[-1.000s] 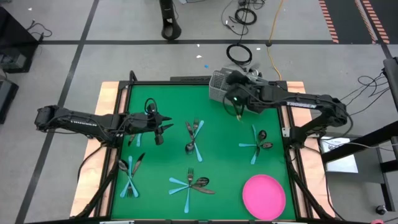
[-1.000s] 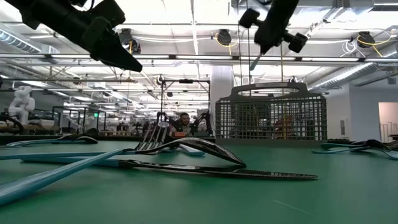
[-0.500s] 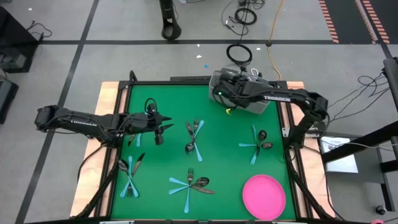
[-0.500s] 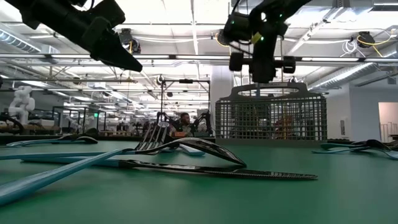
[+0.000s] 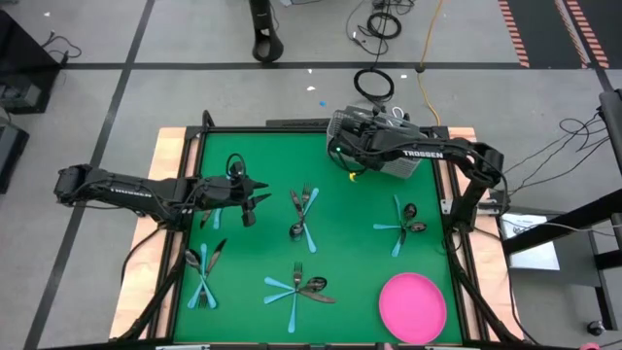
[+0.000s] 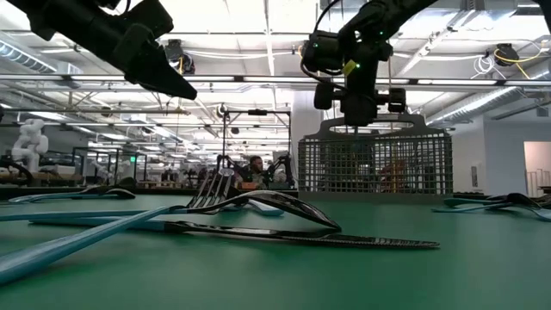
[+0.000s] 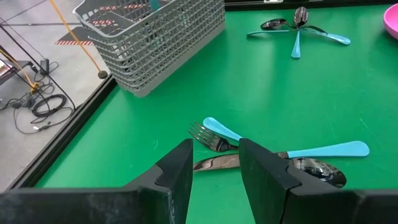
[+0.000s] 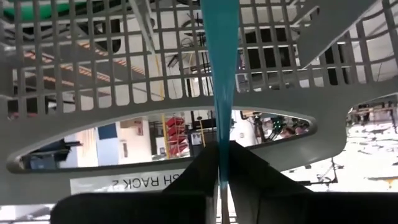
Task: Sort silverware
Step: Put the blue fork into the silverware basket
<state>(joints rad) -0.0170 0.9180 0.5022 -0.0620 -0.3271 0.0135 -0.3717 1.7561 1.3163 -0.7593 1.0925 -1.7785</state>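
Silverware [image 5: 299,289]: lay in crossed clusters across the green table [image 5: 340,194], from near edge to middle. Pink plate [image 5: 412,306]: sat by the near right corner. Left gripper [image 5: 260,199]: hung over the table's left half above one cluster, jaws apart, nothing between them. Grey caddy [image 5: 342,124]: stood at the far edge. Right gripper [image 6: 357,108]: hovered just above the caddy, jaws pinched on a blue-handled piece [image 8: 222,74] held against the mesh.
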